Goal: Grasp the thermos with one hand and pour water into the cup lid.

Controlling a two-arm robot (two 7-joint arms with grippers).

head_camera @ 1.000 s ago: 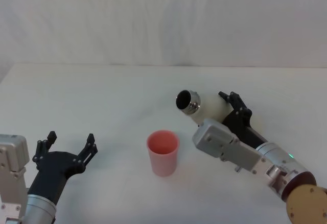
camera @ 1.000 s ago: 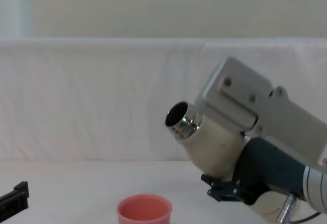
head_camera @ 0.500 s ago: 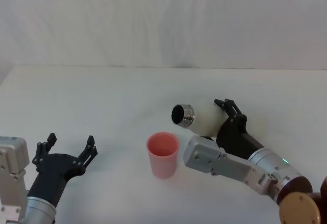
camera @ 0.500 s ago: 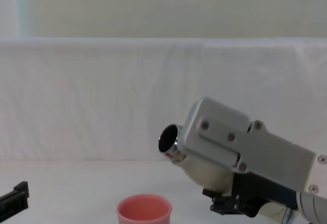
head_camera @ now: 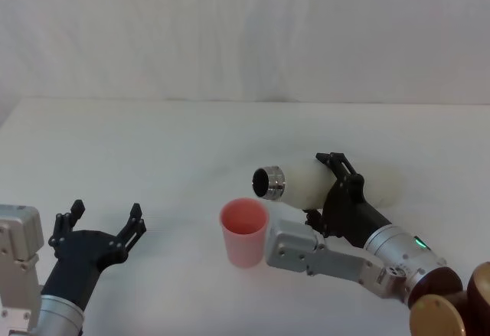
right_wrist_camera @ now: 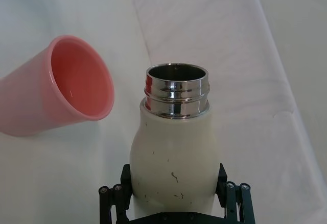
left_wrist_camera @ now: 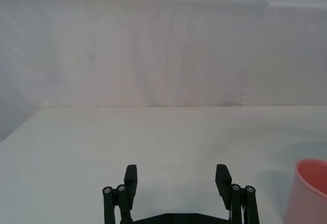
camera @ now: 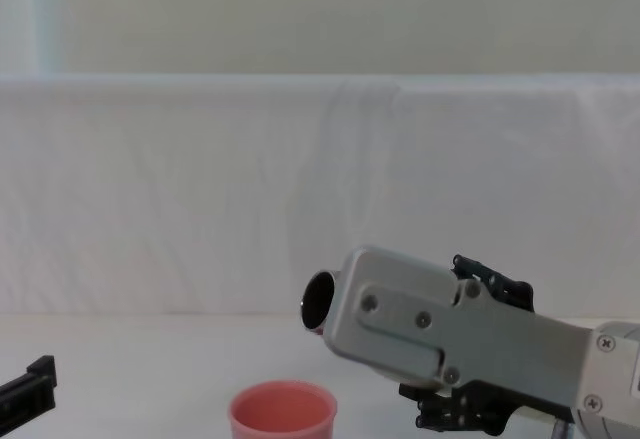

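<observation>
The right hand [head_camera: 334, 187] is clamped around the body of the thermos [head_camera: 302, 183], one finger on each side of the cream-white shell, as the right wrist view shows with the black fingers [right_wrist_camera: 112, 196] pressed against the bottle's lower flanks. The thermos is held tipped over close to level above the desk [head_camera: 153, 145], its shiny threaded steel neck [head_camera: 269, 182] pointing toward the robot's left. The open mouth sits just above and slightly behind the rim of the cup lid [head_camera: 244, 230], near it but not touching. In the right wrist view the neck's bore [right_wrist_camera: 177, 73] looks dark and steel-lined; whether liquid is inside cannot be told. The cup lid stands upright on the desk, salmon-pink, and its interior [right_wrist_camera: 82, 76] looks bare pink with no visible water in it. In the chest view the thermos mouth [camera: 319, 302] peeks out beside the grey wrist housing, higher than the cup lid [camera: 282, 410] and a little to its right. The left hand [head_camera: 103, 230] rests low at the robot's left, well apart from the cup lid, its two fingers [left_wrist_camera: 130, 179] spread wide with nothing between them.
</observation>
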